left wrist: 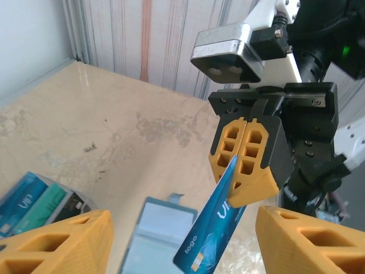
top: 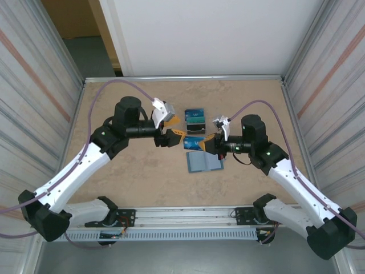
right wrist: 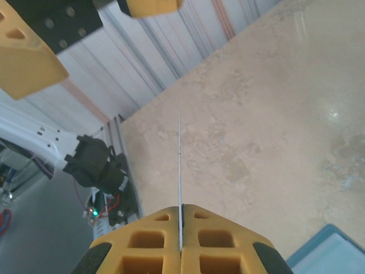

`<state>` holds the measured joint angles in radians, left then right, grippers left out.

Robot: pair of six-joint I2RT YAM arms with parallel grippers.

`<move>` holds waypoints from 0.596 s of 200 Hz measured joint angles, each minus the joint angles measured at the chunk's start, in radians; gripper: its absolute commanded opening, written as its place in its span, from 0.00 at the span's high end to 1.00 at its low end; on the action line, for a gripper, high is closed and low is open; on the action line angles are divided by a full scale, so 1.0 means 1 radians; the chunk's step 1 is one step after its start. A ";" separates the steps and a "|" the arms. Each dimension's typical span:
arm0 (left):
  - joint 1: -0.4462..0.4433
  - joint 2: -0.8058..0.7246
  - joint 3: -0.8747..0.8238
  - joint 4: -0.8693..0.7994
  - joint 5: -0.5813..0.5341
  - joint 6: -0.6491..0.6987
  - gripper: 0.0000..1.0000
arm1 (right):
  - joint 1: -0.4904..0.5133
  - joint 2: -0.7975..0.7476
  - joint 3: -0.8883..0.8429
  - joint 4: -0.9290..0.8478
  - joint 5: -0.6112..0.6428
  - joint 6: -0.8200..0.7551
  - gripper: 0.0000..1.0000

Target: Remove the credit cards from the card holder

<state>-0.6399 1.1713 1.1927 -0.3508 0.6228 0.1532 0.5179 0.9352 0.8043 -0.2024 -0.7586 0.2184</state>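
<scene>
now right gripper [right wrist: 181, 231] pinches a credit card [left wrist: 208, 240] (left gripper [top: 173, 128] spread wide).

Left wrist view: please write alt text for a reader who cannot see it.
The right gripper pinches a blue credit card between shut orange fingers, above the open card holder on the table. The left gripper is open at the bottom edge.

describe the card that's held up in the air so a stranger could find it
Middle of the tan table, by the open wallet. The blue card is pinched in the right claw, off the table; the other cards sit in a small stand.
</scene>
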 measured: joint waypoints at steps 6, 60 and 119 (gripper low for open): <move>-0.003 0.013 0.024 -0.037 -0.004 0.027 0.32 | 0.000 -0.002 0.001 -0.012 0.001 -0.005 1.00; -0.056 0.193 0.200 -0.288 -0.021 0.241 0.33 | 0.000 -0.003 0.006 -0.077 -0.005 -0.045 1.00; -0.061 0.306 0.277 -0.422 0.040 0.376 0.42 | 0.002 0.031 0.031 -0.098 -0.032 -0.071 1.00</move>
<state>-0.7010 1.4776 1.4693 -0.7723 0.6632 0.5289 0.5201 0.9665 0.8349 -0.3008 -0.7902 0.1478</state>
